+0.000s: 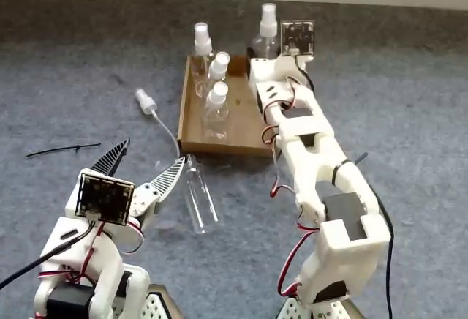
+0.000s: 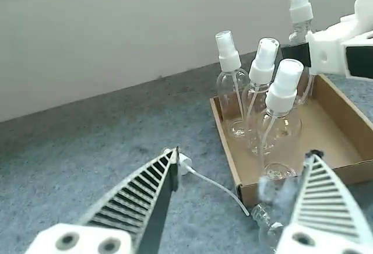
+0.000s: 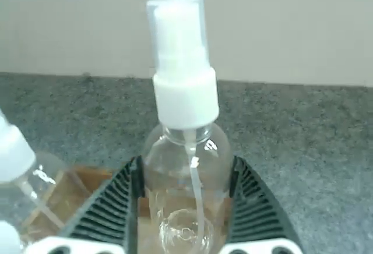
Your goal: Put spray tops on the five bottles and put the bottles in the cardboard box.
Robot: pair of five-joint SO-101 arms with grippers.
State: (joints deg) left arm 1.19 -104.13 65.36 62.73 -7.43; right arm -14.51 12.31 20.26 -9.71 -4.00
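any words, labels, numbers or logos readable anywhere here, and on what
No text can be read.
The clear bottles and their spray tops bear no labels.
The cardboard box is plain.
Any print on the wrist circuit boards is too small to read.

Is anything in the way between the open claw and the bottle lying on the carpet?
Nothing visible. The bottle lies with its neck right beside one finger of the open left gripper. The loose spray top lies farther ahead; its thin tube runs toward the neck, not over it.
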